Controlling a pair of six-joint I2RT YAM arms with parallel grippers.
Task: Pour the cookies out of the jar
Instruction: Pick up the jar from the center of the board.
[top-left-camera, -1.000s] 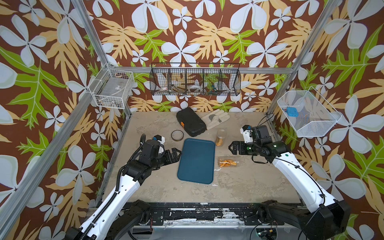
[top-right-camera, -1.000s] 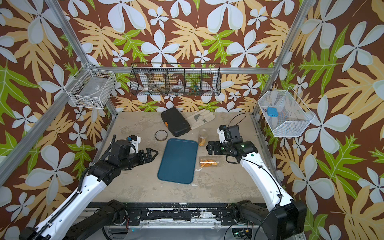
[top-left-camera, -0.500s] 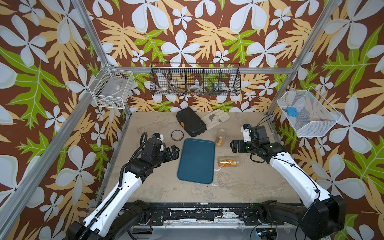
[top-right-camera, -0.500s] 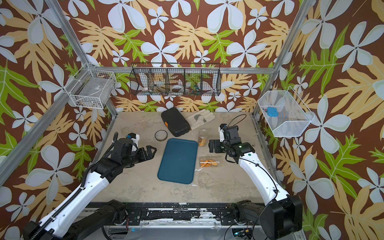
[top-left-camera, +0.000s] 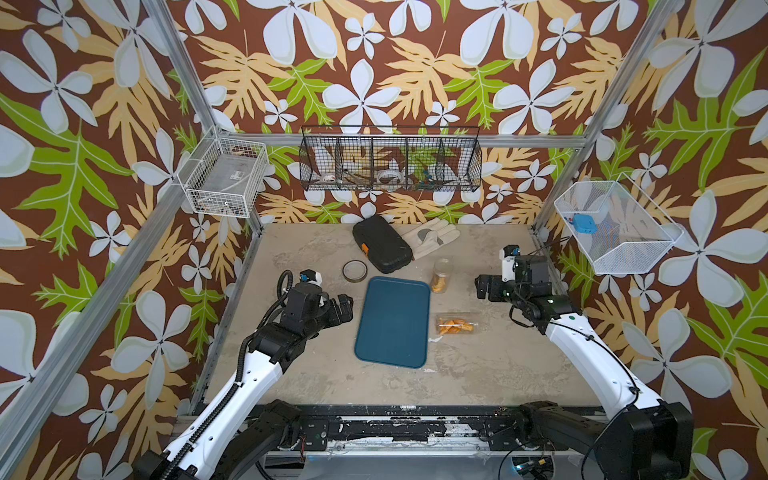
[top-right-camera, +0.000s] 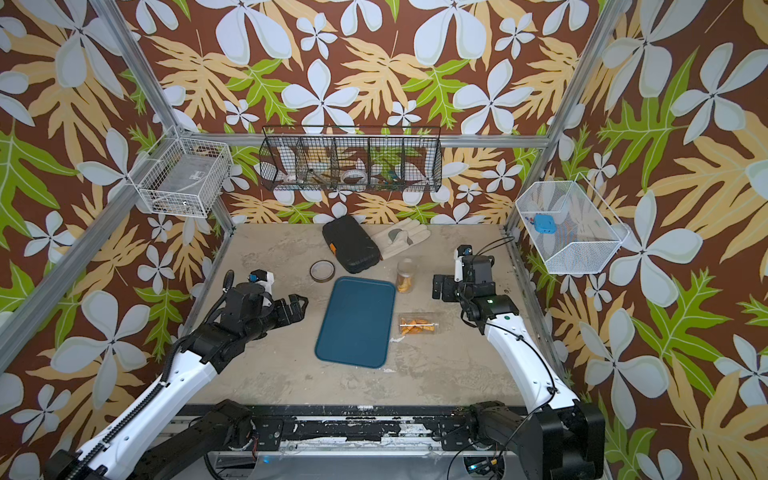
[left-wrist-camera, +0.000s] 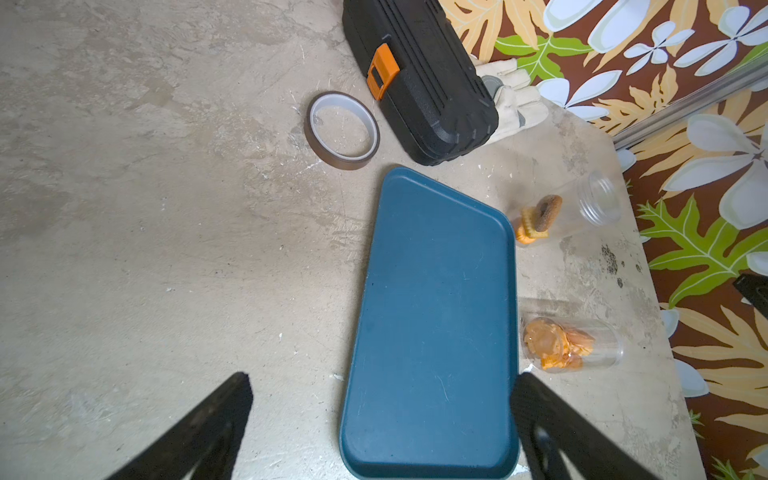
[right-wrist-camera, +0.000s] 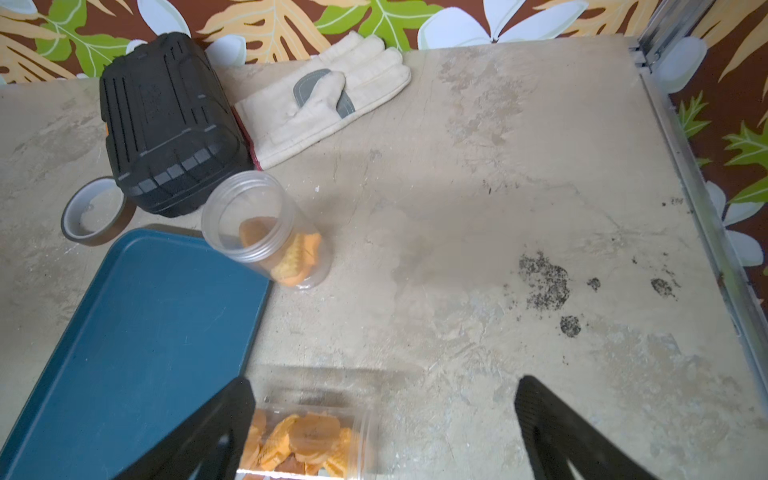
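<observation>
Risk is that my right end effector (top-left-camera: 481, 287), spread and empty like my left end effector (top-left-camera: 346, 307), bumps the open jar (top-left-camera: 441, 270) standing ahead of it and tips cookies (top-left-camera: 439, 285) onto the surface (top-left-camera: 490, 374), not the blue tray (top-left-camera: 392, 322).

The tray (top-left-camera: 392, 322) is a plain dark blue-green. The cookies (left-wrist-camera: 534, 224) in the upright clear jar (top-left-camera: 442, 268) are orange-golden, one of them brown. The case (top-left-camera: 381, 244) is black with an orange latch (left-wrist-camera: 382, 70), the glove (top-left-camera: 430, 237) cream with grey patches. The tape roll (left-wrist-camera: 328, 151) is amber-brown. The surface (top-left-camera: 478, 374) is mottled beige with dark specks. The walls (top-left-camera: 374, 62) are brown with white flowers and green and tan leaves.
</observation>
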